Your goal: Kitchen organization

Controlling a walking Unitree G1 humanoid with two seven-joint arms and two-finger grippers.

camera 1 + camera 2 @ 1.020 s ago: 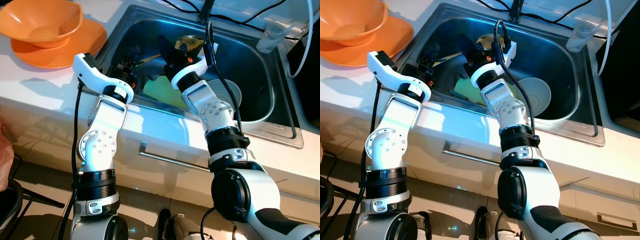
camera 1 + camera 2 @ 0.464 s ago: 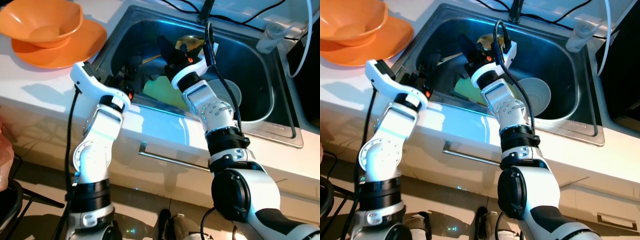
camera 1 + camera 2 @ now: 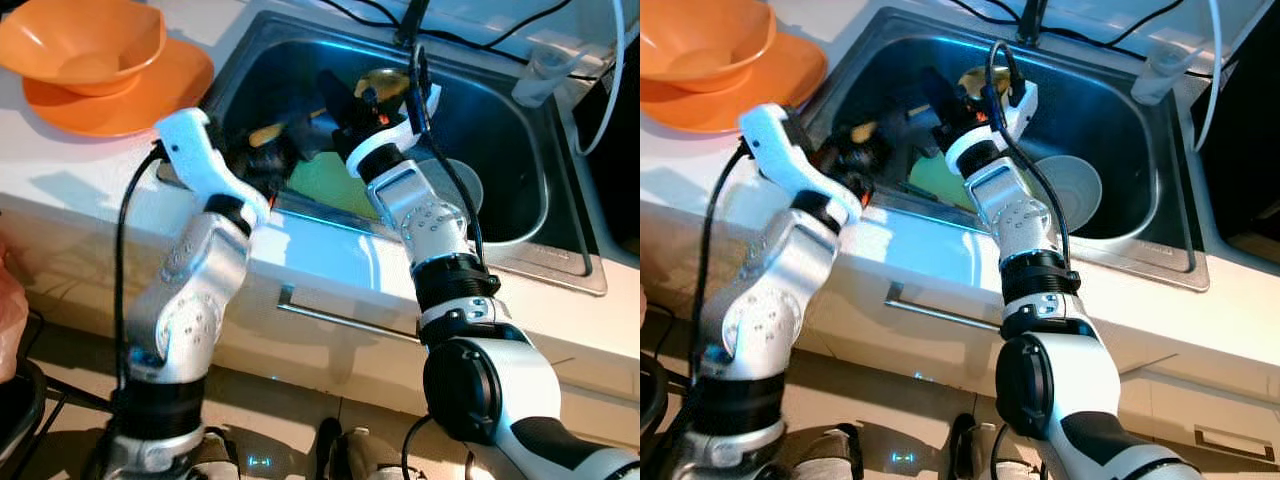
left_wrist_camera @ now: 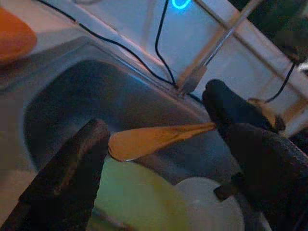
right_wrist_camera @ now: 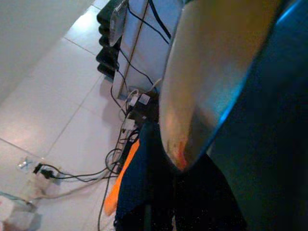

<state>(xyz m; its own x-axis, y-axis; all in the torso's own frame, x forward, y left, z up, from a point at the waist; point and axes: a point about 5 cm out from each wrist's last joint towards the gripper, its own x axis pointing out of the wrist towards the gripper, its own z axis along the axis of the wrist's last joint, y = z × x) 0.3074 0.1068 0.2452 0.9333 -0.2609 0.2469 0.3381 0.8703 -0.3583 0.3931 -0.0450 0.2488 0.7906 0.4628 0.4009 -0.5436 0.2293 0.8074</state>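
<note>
Currently a wooden spoon point(image 4: 154, 137) is pinched at its handle end by the left gripper, over the near-left part of the sink point(image 3: 520, 225); its long axis runs across the finger gap, bowl end toward the other finger point(image 4: 62, 168). Beyond it, a green plate point(image 3: 335, 185) and a white bowl point(image 3: 1070, 188) lie in the basin. Farther in, the right gripper point(image 3: 345, 100) is closed on the same spoon, near its shiny metal head. The orange bowl point(image 3: 85, 45) sits on the counter, left.

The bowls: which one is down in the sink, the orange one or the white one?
The white bowl is in the sink, by the right arm. The orange bowl sits up on the counter, stacked on an orange plate.
</note>
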